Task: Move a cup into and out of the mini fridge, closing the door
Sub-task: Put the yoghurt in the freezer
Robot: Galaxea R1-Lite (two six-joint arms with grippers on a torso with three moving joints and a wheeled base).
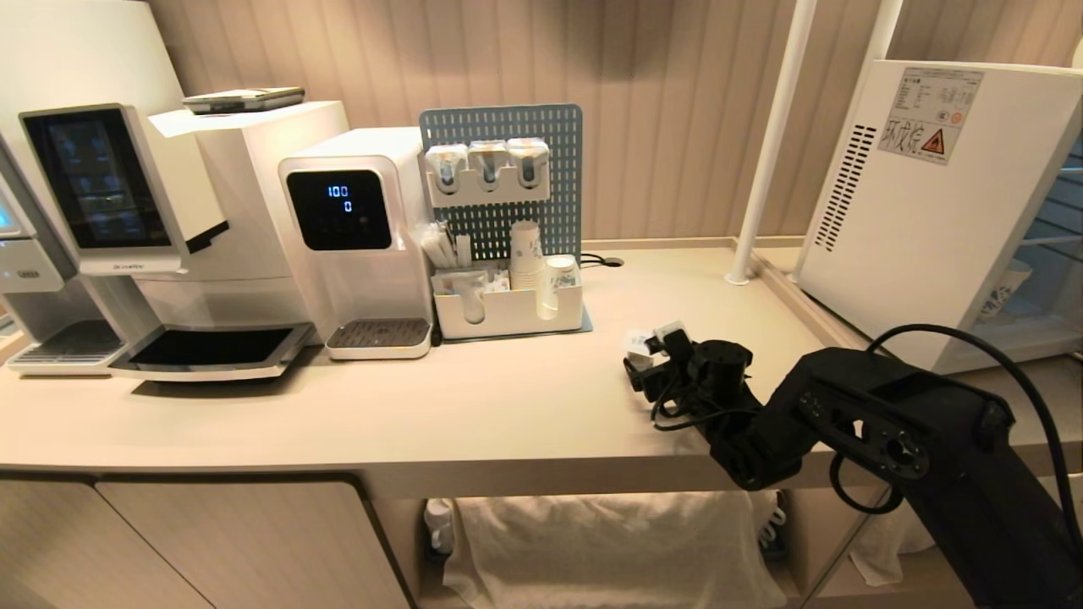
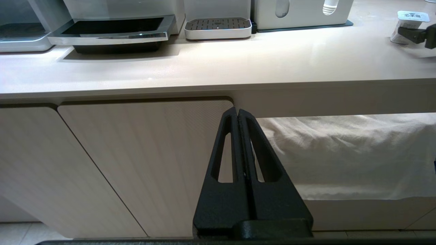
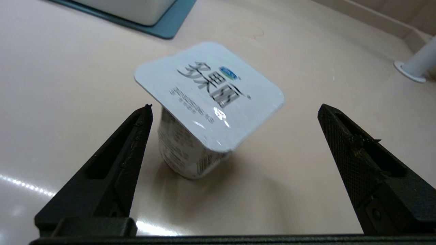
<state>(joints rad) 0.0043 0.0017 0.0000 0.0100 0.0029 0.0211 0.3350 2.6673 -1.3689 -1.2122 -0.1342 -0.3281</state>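
The cup [image 3: 204, 112] is a small squat white tub with a printed foil lid, standing on the beige counter [image 1: 474, 406]. My right gripper [image 3: 235, 107] is open, one finger on either side of the cup, and neither finger touches it. In the head view the same gripper [image 1: 651, 351] reaches over the counter's right part, and the cup [image 1: 640, 342] shows only partly behind the fingers. The white mini fridge [image 1: 922, 211] stands at the far right with its inside showing; its door is out of view. My left gripper [image 2: 237, 110] is shut and empty, parked below the counter edge.
A coffee machine [image 1: 152, 220] and a water dispenser [image 1: 355, 228] stand at the back left. A white organiser [image 1: 508, 309] holds stacked paper cups. A white pole [image 1: 766, 152] rises beside the fridge. A paper cup [image 1: 1007, 288] sits inside the fridge. A white cloth [image 2: 347, 153] hangs under the counter.
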